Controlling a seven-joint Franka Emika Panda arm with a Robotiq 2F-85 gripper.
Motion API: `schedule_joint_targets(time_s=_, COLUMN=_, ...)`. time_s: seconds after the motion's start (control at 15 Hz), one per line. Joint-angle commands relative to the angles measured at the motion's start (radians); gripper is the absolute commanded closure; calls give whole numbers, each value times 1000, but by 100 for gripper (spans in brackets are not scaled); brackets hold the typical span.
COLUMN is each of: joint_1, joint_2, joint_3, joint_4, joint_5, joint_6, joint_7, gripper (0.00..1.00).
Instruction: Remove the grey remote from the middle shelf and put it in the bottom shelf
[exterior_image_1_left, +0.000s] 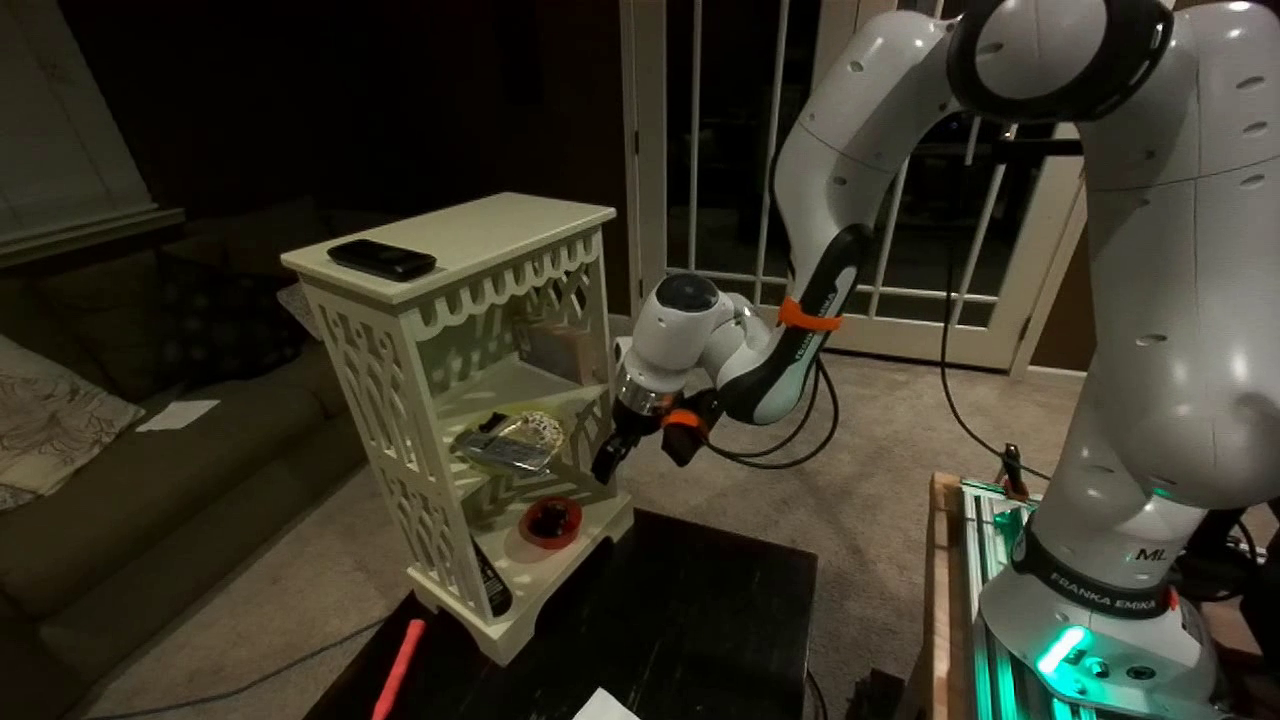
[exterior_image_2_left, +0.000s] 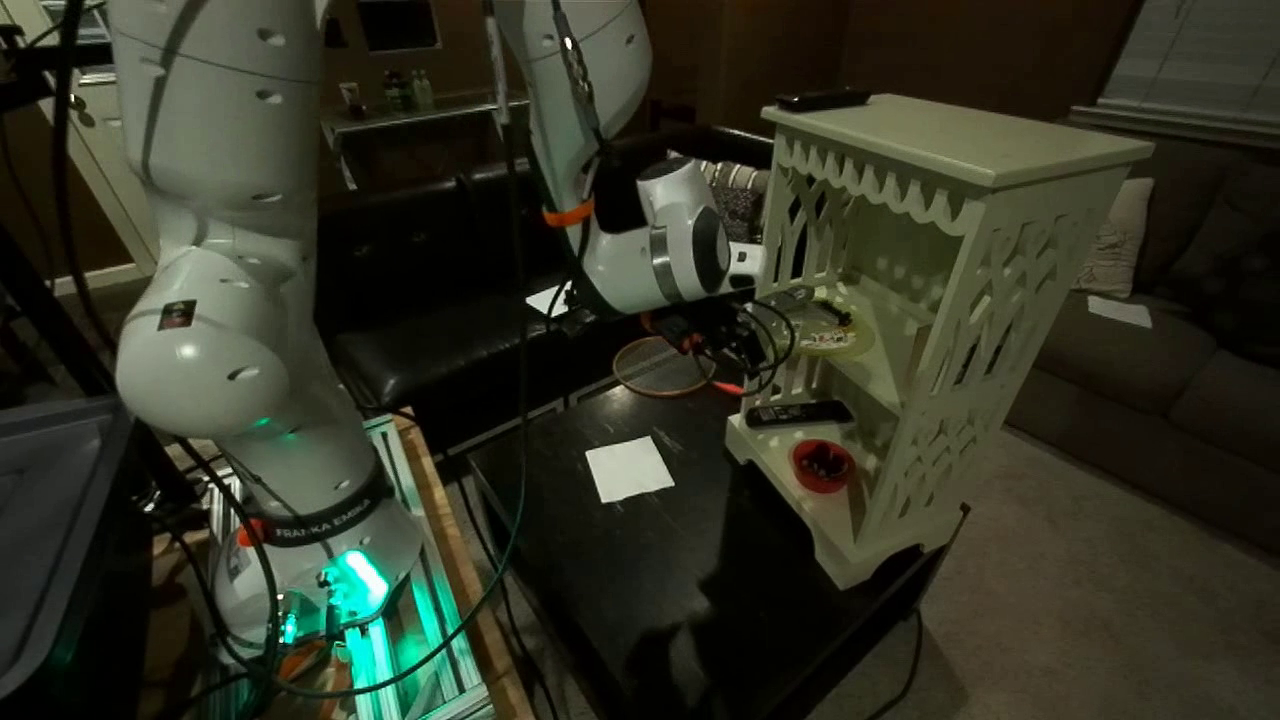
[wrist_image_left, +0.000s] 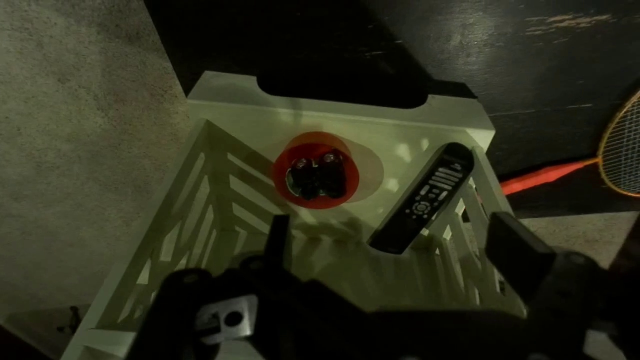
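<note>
Remote control (wrist_image_left: 422, 200) lies in the bottom shelf (wrist_image_left: 392, 132), so I judge placing done; my fingers (wrist_image_left: 520, 247) stand wide, empty: next, back straight out.

Dark, slim remote (wrist_image_left: 422, 199) — resting askew on bottom shelf (wrist_image_left: 398, 150).

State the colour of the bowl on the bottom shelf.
Red. The bowl shows best in the wrist view, which looks down into it.
</note>
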Motion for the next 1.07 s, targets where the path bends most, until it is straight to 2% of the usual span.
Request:
schedule_joint_targets(time_s=0.0, joint_1=0, joint_2=6, joint_3=-1, joint_4=5, joint_5=0, joint_6=2, joint_7=0, gripper=0)
schedule_joint_targets(time_s=0.13, joint_1=0, joint_2=7, joint_3=-3, joint_4=8, joint_5=0, joint_6=4, joint_7=0, gripper=0)
schedule_joint_targets(time_s=0.67, joint_1=27, joint_2=100, joint_3=-47, joint_4=155, joint_5=-6, joint_6=19, joint_7=58, gripper=0)
schedule_joint_targets(time_s=1.0, joint_1=30, joint_2=166, joint_3=-47, joint_4=231, joint_5=8, joint_6=5, joint_7=83, gripper=0)
